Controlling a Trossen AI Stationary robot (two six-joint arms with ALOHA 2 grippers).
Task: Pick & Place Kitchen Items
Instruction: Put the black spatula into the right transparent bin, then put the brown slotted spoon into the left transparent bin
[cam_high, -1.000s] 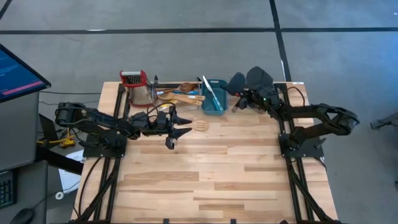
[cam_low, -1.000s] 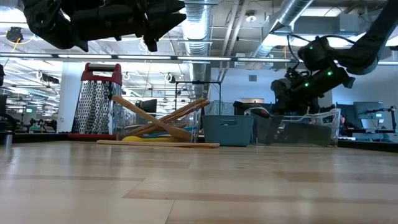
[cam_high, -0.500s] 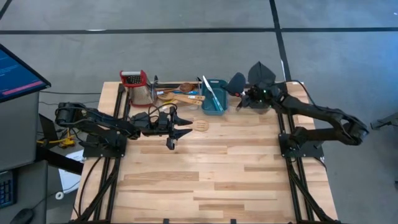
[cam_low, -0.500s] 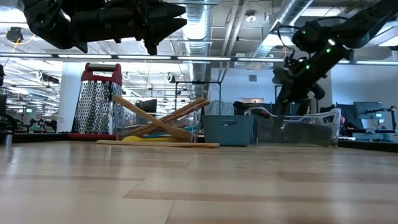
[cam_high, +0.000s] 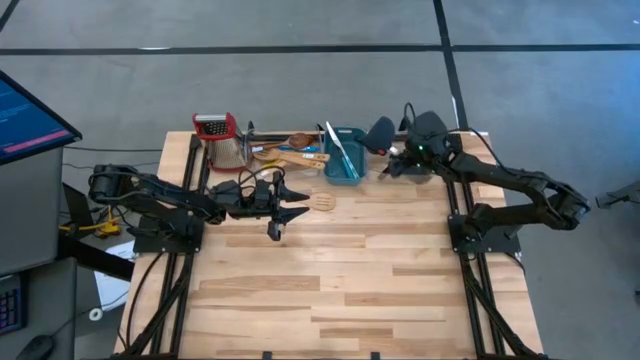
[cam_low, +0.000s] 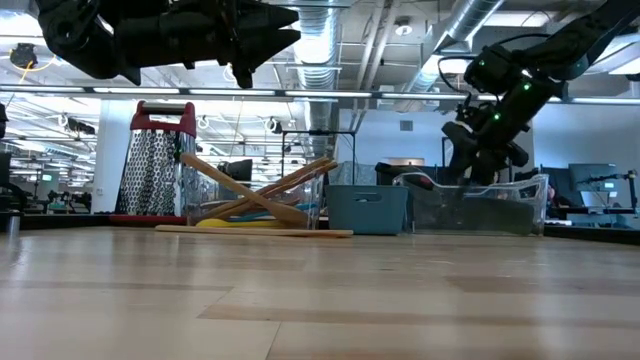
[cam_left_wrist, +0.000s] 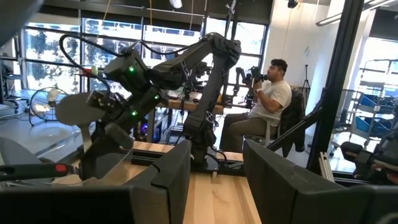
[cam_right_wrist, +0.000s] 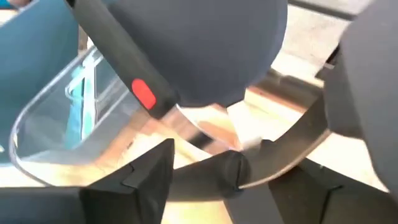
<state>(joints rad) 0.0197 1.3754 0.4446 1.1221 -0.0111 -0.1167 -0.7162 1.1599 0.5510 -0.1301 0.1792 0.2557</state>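
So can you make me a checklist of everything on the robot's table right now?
Surface: wooden table, front bare.
Job's things: wooden spoons piled at back; pale slotted spatula on table; black spatulas in clear bin.
Clutter: grater, teal tub.
Grippers: left gripper raised, open, empty; right gripper open over clear bin.
Cables: along both arms.
Surroundings: monitor; seated person.
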